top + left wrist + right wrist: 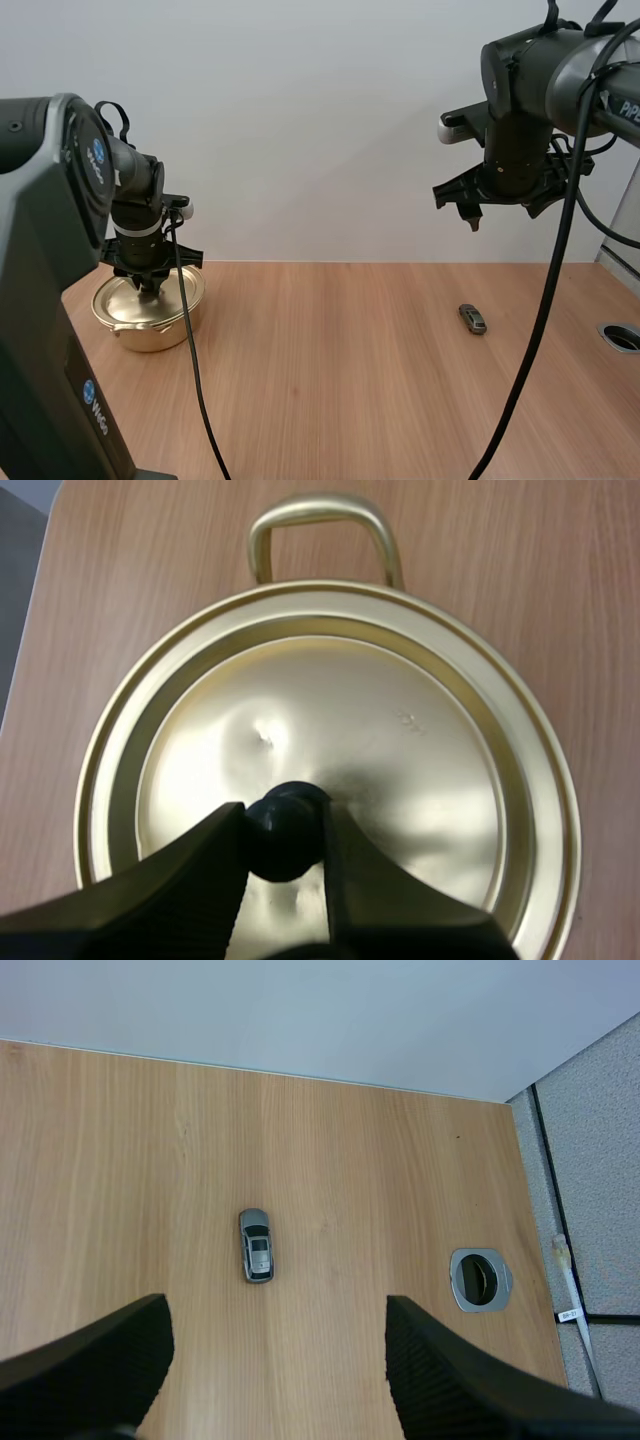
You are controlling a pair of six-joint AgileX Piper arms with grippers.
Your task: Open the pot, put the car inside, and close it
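A golden pot (150, 318) stands at the table's left with its lid (400, 750) seated on it. My left gripper (285, 825) reaches down at a tilt, and its fingers (200, 870) pinch the lid's black knob (287, 830) from both sides. Over in the high view the left gripper (150, 288) sits at the centre of the lid. A small grey toy car (473, 319) lies on the wood at the right. High above the car (257, 1245) hangs my right gripper (277, 1305), open, with nothing between its fingers; the high view shows the right gripper (500, 208) well above the table.
A round metal cable hole (481, 1279) is set into the table just right of the car, near the right edge (622, 336). Bare wood stretches between the pot and the car. One loop handle (320, 530) of the pot juts out past the lid.
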